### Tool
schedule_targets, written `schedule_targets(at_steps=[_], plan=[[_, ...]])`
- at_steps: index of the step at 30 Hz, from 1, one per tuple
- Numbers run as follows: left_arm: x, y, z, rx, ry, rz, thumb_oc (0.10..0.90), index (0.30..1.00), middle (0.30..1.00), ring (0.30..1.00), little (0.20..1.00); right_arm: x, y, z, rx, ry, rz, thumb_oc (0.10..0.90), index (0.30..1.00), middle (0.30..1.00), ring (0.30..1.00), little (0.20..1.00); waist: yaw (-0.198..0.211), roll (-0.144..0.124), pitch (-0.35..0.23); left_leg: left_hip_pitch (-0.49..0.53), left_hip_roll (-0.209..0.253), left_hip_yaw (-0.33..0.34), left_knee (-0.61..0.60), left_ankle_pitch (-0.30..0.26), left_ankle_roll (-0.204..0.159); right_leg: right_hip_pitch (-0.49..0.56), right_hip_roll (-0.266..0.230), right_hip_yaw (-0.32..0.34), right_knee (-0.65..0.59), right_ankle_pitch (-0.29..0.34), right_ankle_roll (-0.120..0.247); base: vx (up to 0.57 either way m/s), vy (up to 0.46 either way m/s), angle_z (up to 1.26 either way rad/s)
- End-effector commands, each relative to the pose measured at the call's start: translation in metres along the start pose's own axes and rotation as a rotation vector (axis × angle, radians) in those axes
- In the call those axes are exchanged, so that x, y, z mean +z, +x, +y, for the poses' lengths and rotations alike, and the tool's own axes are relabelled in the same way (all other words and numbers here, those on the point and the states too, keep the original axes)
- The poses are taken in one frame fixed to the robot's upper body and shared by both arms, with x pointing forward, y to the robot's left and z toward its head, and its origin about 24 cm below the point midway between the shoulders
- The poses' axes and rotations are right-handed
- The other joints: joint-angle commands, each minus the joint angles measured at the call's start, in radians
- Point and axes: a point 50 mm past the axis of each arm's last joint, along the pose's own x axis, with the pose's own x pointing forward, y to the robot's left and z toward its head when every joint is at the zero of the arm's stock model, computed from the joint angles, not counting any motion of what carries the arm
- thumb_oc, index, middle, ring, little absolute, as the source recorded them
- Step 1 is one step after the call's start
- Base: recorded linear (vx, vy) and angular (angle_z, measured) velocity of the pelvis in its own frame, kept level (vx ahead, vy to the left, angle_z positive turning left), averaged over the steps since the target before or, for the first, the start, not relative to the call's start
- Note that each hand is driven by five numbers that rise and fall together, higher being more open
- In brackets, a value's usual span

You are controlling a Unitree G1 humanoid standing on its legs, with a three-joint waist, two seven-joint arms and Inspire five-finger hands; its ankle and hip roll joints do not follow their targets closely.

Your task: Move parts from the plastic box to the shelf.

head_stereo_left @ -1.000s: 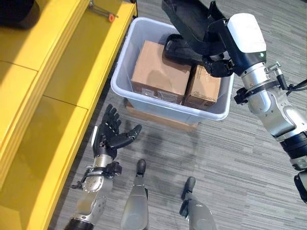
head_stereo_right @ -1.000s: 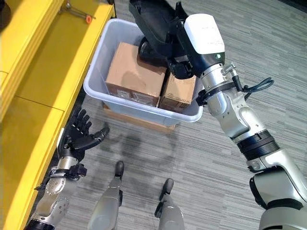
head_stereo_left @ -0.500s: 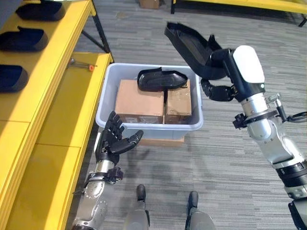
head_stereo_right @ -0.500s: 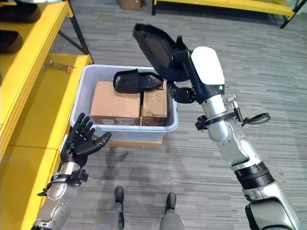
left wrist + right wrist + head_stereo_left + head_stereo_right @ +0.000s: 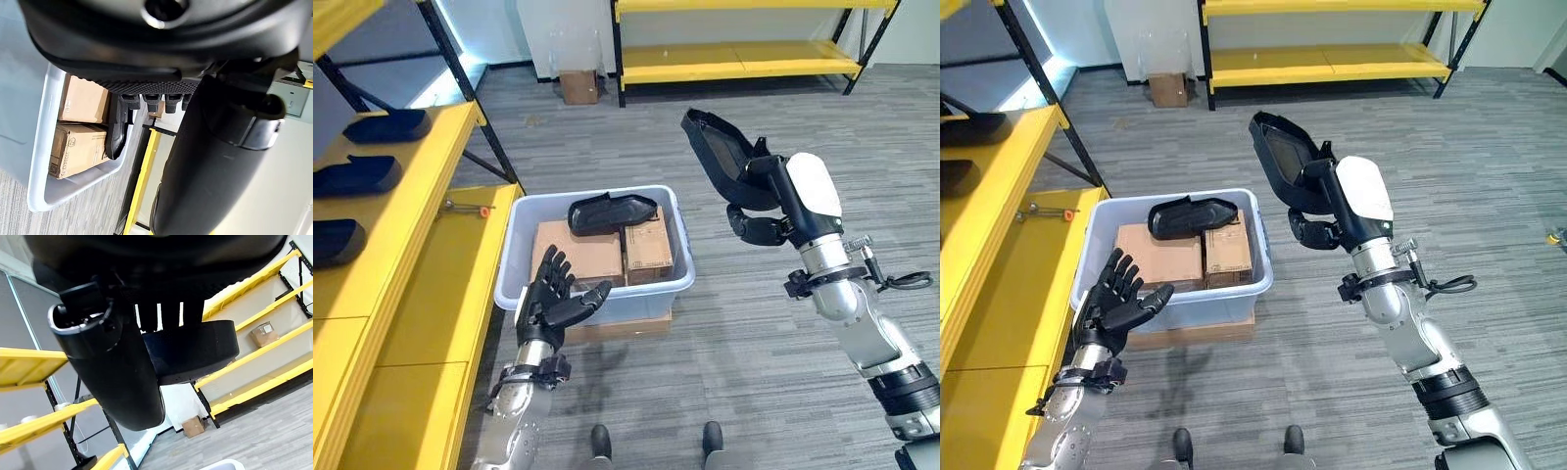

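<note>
Right hand [image 5: 759,211]: fingers curled round black part [image 5: 717,155], raised right of plastic box [image 5: 524,284]. Left hand [image 5: 554,302]: fingers spread, empty, near box.

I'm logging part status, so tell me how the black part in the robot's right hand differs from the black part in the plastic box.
The held part is up in the air over the floor, gripped by the right hand; the boxed part lies on the cardboard cartons inside the plastic box. The held part stands steeply tilted, its hollow side showing; the boxed part lies flat. Both are black moulded shells.
</note>
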Motion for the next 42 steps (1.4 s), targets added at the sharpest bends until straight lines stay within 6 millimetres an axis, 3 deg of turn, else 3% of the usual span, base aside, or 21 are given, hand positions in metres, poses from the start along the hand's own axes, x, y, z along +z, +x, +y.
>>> schedule_targets(at_steps=[1,2,7,11,14,15,18,19,21,22,23,26,28,29,33,35,39,42], plan=[[0.016,0.002,-0.008,-0.081,-0.006,-0.101,0.9,1.0,1.0,1.0,1.0,0.027,0.025,-0.04,-0.232,0.032,-0.167,0.4,0.3,0.3,0.3,0.3,0.018,-0.04,-0.138,0.003,0.095,-0.012,0.124,-0.111,-0.02,-0.007,0.026,0.027,0.122,-0.174,-0.025,-0.06,-0.203,-0.12],[0.014,0.0,-0.008,-0.077,-0.015,-0.095,0.9,1.0,1.0,1.0,1.0,0.028,0.026,-0.037,-0.228,0.046,-0.171,0.4,0.3,0.3,0.3,0.3,0.021,-0.026,-0.133,0.006,0.122,-0.021,0.135,-0.094,-0.029,0.002,0.062,0.025,0.135,-0.197,-0.048,-0.06,-0.203,-0.11],[0.008,-0.004,-0.008,-0.058,-0.037,-0.072,0.9,1.0,1.0,1.0,1.0,0.033,0.029,-0.035,-0.226,0.079,-0.191,0.4,0.3,0.3,0.3,0.3,0.031,-0.005,-0.108,-0.006,0.153,-0.05,0.153,-0.045,-0.04,-0.001,0.107,0.012,0.17,-0.225,-0.079,-0.08,-0.184,0.0],[-0.006,-0.011,-0.011,-0.057,-0.068,-0.019,0.9,1.0,1.0,1.0,1.0,0.036,0.028,-0.034,-0.215,0.106,-0.207,0.4,0.3,0.3,0.3,0.3,0.064,0.026,-0.043,-0.086,0.164,-0.127,0.141,0.107,-0.067,-0.02,0.138,-0.05,0.179,-0.241,-0.111,-0.18,-0.146,0.29],[-0.007,-0.007,-0.017,-0.084,-0.068,-0.011,0.9,1.0,1.0,1.0,1.0,0.031,0.025,-0.043,-0.258,0.089,-0.192,0.4,0.3,0.3,0.3,0.3,0.067,0.029,-0.005,-0.19,0.145,-0.146,0.12,0.215,-0.087,-0.053,0.117,-0.127,0.178,-0.234,-0.122,-0.29,-0.089,1.23],[-0.006,0.0,-0.021,-0.111,-0.056,-0.013,0.9,1.0,1.0,1.0,1.0,0.023,0.019,-0.044,-0.295,0.108,-0.155,0.4,0.3,0.3,0.3,0.3,0.047,0.006,0.003,-0.204,0.182,-0.034,0.18,0.176,-0.08,-0.087,0.081,-0.195,0.187,-0.226,-0.127,-0.27,-0.113,1.68],[-0.002,0.003,-0.025,-0.142,-0.049,-0.029,0.9,1.0,1.0,1.0,1.0,0.024,0.019,-0.045,-0.311,0.099,-0.155,0.4,0.3,0.3,0.3,0.3,0.048,-0.001,0.005,-0.197,0.203,-0.047,0.271,0.118,-0.073,-0.108,0.062,-0.225,0.192,-0.22,-0.123,-0.21,-0.074,1.47],[-0.001,0.005,-0.028,-0.148,-0.056,-0.038,0.9,1.0,1.0,1.0,1.0,0.022,0.017,-0.047,-0.329,0.095,-0.146,0.4,0.3,0.3,0.3,0.3,0.042,-0.004,0.005,-0.163,0.222,-0.04,0.311,0.057,-0.065,-0.112,0.041,-0.266,0.211,-0.22,-0.126,-0.05,-0.005,0.65],[-0.001,0.006,-0.03,-0.148,-0.058,-0.039,0.9,1.0,1.0,1.0,1.0,0.021,0.016,-0.05,-0.337,0.088,-0.146,0.4,0.3,0.3,0.3,0.3,0.034,-0.001,0.003,-0.135,0.235,-0.029,0.308,0.018,-0.078,-0.105,0.032,-0.279,0.231,-0.24,-0.113,-0.02,0.089,1.14],[0.0,0.009,-0.034,-0.153,-0.07,-0.044,0.9,1.0,1.0,1.0,1.0,0.018,0.012,-0.055,-0.355,0.078,-0.133,0.4,0.3,0.3,0.3,0.3,0.007,0.013,-0.003,-0.074,0.273,0.049,0.237,0.002,-0.092,-0.116,0.001,-0.328,0.271,-0.239,-0.095,-0.02,0.211,1.46],[0.0,0.009,-0.035,-0.156,-0.072,-0.045,0.9,1.0,1.0,1.0,1.0,0.017,0.01,-0.058,-0.362,0.068,-0.13,0.4,0.3,0.3,0.3,0.3,-0.001,0.022,-0.011,-0.05,0.282,0.087,0.182,0.003,-0.099,-0.125,-0.013,-0.344,0.288,-0.237,-0.086,-0.03,0.252,1.0],[-0.004,0.006,-0.032,-0.144,-0.076,-0.028,0.9,1.0,1.0,1.0,1.0,0.011,0.003,-0.057,-0.359,0.067,-0.094,0.4,0.3,0.3,0.3,0.3,0.002,0.045,-0.04,-0.027,0.271,0.103,0.105,-0.026,-0.099,-0.134,-0.043,-0.356,0.306,-0.219,-0.061,0.04,0.177,1.13],[-0.004,0.006,-0.031,-0.14,-0.071,-0.028,0.9,1.0,1.0,1.0,1.0,0.009,0.002,-0.056,-0.352,0.066,-0.08,0.4,0.3,0.3,0.3,0.3,0.01,0.042,-0.043,-0.033,0.249,0.088,0.12,-0.044,-0.092,-0.129,-0.067,-0.361,0.305,-0.197,-0.048,0.06,0.263,0.68],[-0.002,0.004,-0.027,-0.136,-0.061,-0.033,0.9,1.0,1.0,1.0,1.0,0.004,-0.002,-0.057,-0.353,0.063,-0.057,0.4,0.3,0.3,0.3,0.3,0.012,0.028,-0.046,-0.038,0.228,0.095,0.138,-0.079,-0.081,-0.122,-0.107,-0.374,0.322,-0.178,-0.032,0.06,0.254,0.2],[-0.001,0.004,-0.022,-0.125,-0.037,-0.037,0.9,1.0,1.0,1.0,1.0,0.003,-0.003,-0.053,-0.342,0.07,-0.044,0.4,0.3,0.3,0.3,0.3,0.034,-0.002,-0.059,-0.034,0.162,0.087,0.166,-0.142,-0.051,-0.099,-0.173,-0.376,0.313,-0.135,0.009,0.06,0.241,0.36],[-0.001,0.004,-0.022,-0.127,-0.033,-0.04,0.9,1.0,1.0,1.0,1.0,0.003,-0.004,-0.052,-0.338,0.07,-0.039,0.4,0.3,0.3,0.3,0.3,0.039,-0.011,-0.061,-0.035,0.148,0.087,0.17,-0.152,-0.045,-0.089,-0.187,-0.381,0.306,-0.125,0.017,0.04,0.135,0.28],[0.008,0.006,-0.021,-0.14,0.009,-0.075,0.9,1.0,1.0,1.0,1.0,0.008,-0.003,-0.046,-0.315,0.07,-0.055,0.4,0.3,0.3,0.3,0.3,0.058,-0.062,-0.092,-0.027,0.075,0.07,0.141,-0.175,-0.013,-0.055,-0.231,-0.396,0.266,-0.082,0.055,0.09,0.184,0.13],[0.01,0.006,-0.02,-0.133,0.017,-0.082,0.9,1.0,1.0,1.0,1.0,0.011,0.0,-0.044,-0.307,0.076,-0.066,0.4,0.3,0.3,0.3,0.3,0.065,-0.075,-0.1,-0.019,0.057,0.07,0.124,-0.179,-0.005,-0.047,-0.239,-0.398,0.258,-0.07,0.062,0.05,0.091,0.13]])
